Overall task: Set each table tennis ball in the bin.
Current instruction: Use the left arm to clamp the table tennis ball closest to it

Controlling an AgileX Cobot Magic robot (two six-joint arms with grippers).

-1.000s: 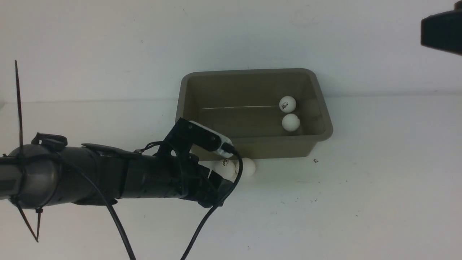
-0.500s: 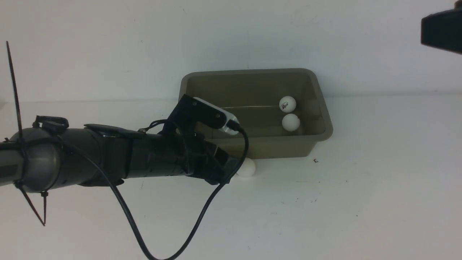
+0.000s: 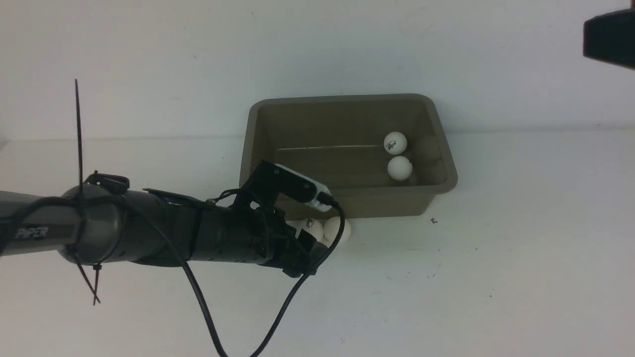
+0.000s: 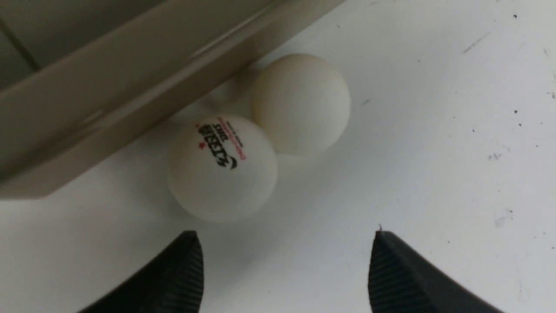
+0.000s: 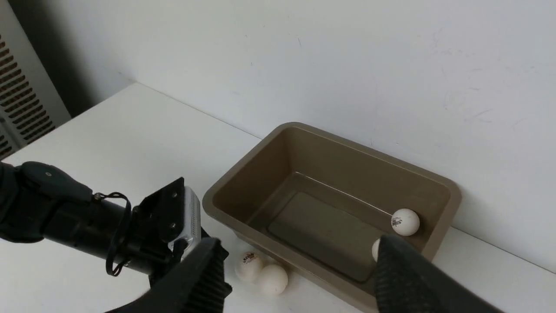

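Two table tennis balls lie inside the bin (image 3: 347, 98), toward 3 o'clock of its floor. They are close together: a logo ball (image 3: 395, 143) and a second ball (image 3: 399, 167) just nearer the robot. The other two rest on the white table (image 3: 496, 277) against the bin's near wall, at about 7 o'clock from its centre. These are a printed ball (image 4: 222, 167) and a plain ball (image 4: 300, 102), touching each other.

The left arm reaches in from 9 o'clock of the front view, lying nearly level and low over the table. The left gripper (image 4: 284, 237) points at the printed ball with its fingers spread and nothing between them. The ball sits just ahead of the tips, apart from both.

The right gripper (image 5: 299, 248) hangs high above the table, fingers parted and empty.

The left arm's grey link reads "PIPER" (image 3: 31, 233). The printed ball carries bold dark lettering, a red star and a line of fine red text. It is possibly a DHS mark, though too soft to read surely.
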